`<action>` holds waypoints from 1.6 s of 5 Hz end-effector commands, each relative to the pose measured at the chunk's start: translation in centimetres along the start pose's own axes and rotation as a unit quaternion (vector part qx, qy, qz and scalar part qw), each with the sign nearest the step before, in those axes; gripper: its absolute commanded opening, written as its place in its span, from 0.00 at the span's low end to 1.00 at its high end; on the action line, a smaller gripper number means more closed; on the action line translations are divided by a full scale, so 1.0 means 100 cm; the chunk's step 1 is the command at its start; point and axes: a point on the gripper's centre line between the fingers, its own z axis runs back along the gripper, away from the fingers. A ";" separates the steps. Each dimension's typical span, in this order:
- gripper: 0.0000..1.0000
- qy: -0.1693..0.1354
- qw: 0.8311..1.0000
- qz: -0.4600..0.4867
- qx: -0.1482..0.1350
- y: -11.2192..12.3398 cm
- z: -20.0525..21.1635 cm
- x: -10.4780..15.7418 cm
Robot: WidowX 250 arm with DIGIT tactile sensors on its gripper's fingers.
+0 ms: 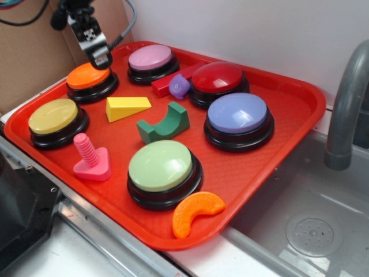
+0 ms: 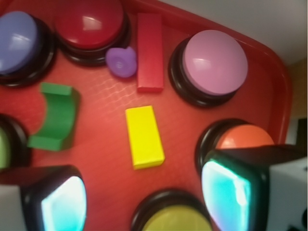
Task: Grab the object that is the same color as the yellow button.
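Observation:
The yellow wedge block [image 1: 127,107] [image 2: 144,136] lies flat on the red tray [image 1: 288,133], between the orange-topped button [image 1: 90,77] and the green arch block [image 1: 164,124]. The yellow button [image 1: 55,118] [image 2: 175,220] sits at the tray's left edge. My gripper [image 1: 99,57] [image 2: 144,199] hangs above the orange-topped button, at the tray's back left. In the wrist view its two fingers stand wide apart with nothing between them, and the wedge lies just ahead of the gap.
Around the wedge stand a pink-topped button [image 1: 151,59], red button [image 1: 218,79], purple-blue button [image 1: 238,117] and pale green button [image 1: 161,169]. A red bar [image 1: 173,81], purple piece [image 1: 179,86], pink screw [image 1: 91,158] and orange crescent [image 1: 195,212] also lie on the tray. A sink [image 1: 323,219] is at right.

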 end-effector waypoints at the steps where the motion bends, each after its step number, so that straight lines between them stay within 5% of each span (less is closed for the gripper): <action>1: 1.00 -0.028 0.999 -0.039 0.015 0.012 -0.044 0.004; 5: 1.00 -0.029 0.995 -0.071 -0.069 -0.005 -0.084 -0.001; 6: 0.00 -0.023 0.994 -0.084 -0.070 -0.007 -0.085 -0.001; 8: 0.00 -0.028 0.995 -0.065 -0.073 -0.008 -0.079 -0.002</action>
